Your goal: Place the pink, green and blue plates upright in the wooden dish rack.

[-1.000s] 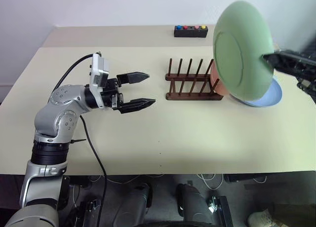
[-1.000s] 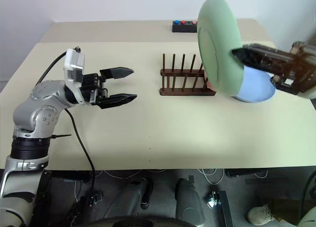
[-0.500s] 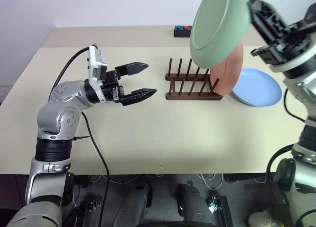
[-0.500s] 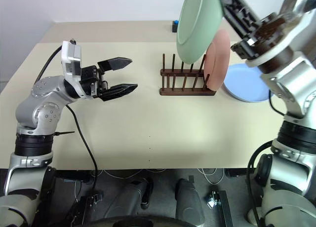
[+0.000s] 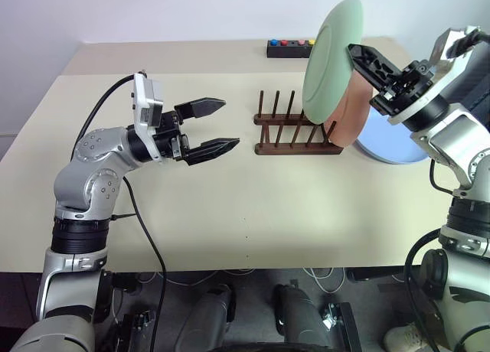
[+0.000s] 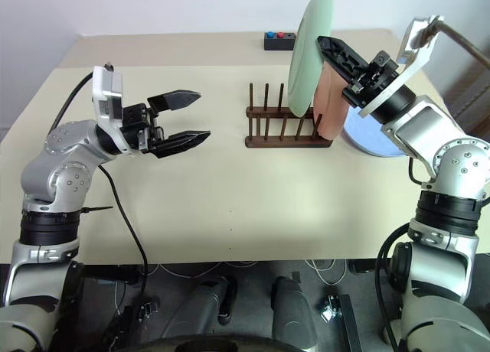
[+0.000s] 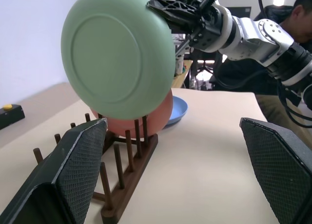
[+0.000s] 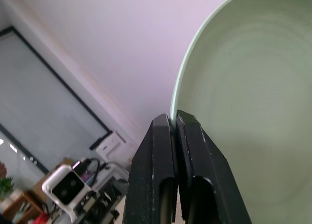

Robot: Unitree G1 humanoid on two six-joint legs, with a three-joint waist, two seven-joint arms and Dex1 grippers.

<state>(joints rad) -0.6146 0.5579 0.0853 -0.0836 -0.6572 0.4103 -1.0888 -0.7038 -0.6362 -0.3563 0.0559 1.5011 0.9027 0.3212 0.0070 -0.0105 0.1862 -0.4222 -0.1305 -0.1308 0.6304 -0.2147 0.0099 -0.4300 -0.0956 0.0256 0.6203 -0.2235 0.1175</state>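
Observation:
My right gripper point(image 5: 358, 55) is shut on the rim of the green plate point(image 5: 331, 61) and holds it upright, nearly edge-on, over the right part of the wooden dish rack point(image 5: 295, 132). In the right wrist view its fingers point(image 8: 163, 160) pinch the green plate point(image 8: 243, 102) at the edge. The pink plate point(image 5: 354, 116) stands upright at the rack's right end, just behind the green one. To the right of the rack, the blue plate point(image 5: 394, 147) lies flat on the table. My left gripper point(image 5: 228, 124) hangs open left of the rack, pointing at it and holding nothing.
A small black box with coloured buttons point(image 5: 291, 47) sits at the table's far edge behind the rack. In the left wrist view a person point(image 7: 302, 12) sits beyond the table. The cream tabletop point(image 5: 253, 206) stretches wide in front of the rack.
My right arm has swung the green plate sideways to just above the rack, turning it more upright. The left gripper has stayed put and open.

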